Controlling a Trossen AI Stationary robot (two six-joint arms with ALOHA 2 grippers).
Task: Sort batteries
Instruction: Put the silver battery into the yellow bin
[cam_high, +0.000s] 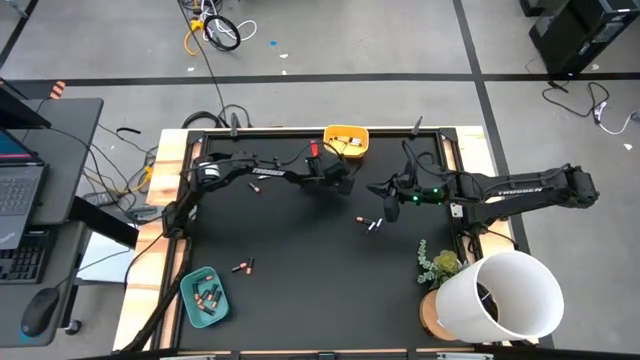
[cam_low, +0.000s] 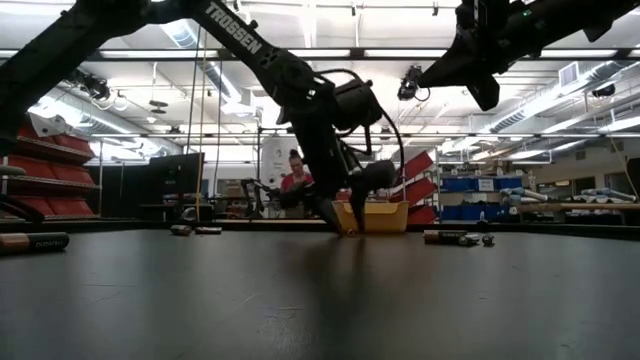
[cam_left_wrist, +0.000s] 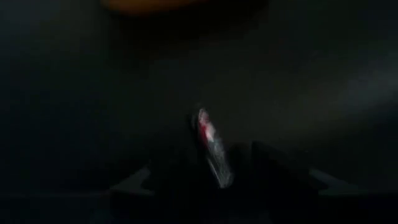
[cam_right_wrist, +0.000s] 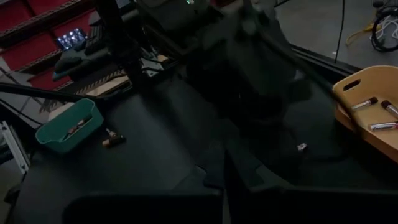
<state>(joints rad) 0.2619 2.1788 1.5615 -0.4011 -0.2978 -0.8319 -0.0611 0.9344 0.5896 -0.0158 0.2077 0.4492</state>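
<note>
My left gripper (cam_high: 335, 185) reaches down to the black mat just in front of the yellow tray (cam_high: 345, 140), which holds a few silvery batteries (cam_right_wrist: 372, 115). It is open. In the left wrist view, a silvery-white battery with a red end (cam_left_wrist: 211, 146) lies between its fingers; whether they touch it I cannot tell. My right gripper (cam_high: 385, 192) hangs shut above the mat, to the right of the left one. Loose batteries lie on the mat at centre right (cam_high: 368, 222), centre left (cam_high: 242, 266) and far left (cam_high: 255, 187). The teal tray (cam_high: 205, 297) holds several copper-and-black ones.
A white cylinder (cam_high: 500, 295) and a small plant (cam_high: 438, 265) stand at the table's near right corner. Wooden rails (cam_high: 450, 150) frame the mat. A person (cam_low: 293, 180) sits in the room beyond the far edge. Open mat lies between the two trays.
</note>
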